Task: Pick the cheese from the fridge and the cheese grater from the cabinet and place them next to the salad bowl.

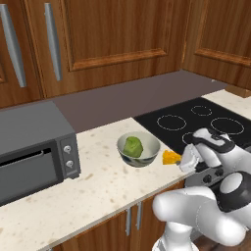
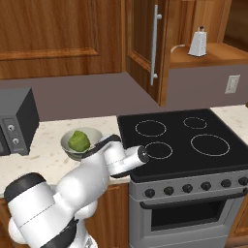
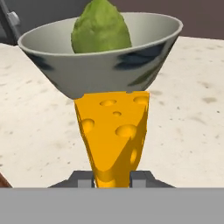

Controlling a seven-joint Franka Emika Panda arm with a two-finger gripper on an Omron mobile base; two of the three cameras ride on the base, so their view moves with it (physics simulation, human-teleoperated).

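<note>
Claw (image 3: 112, 178) closed on cheese (image 3: 113, 131), gripping narrow end of wedge; wide end points at salad bowl (image 3: 57, 57). Cheese low over speckled tabletop (image 1: 98, 186), just beside bowl on its stove side. Lettuce lump (image 1: 133, 145) inside bowl. Cheese grater (image 2: 197, 43) upright on shelf of open cabinet (image 2: 145, 48). Toaster oven (image 1: 34, 147) left of bowl.

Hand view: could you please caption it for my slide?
Gripper shut on the cheese, holding the wedge close in front of the salad bowl.
</note>
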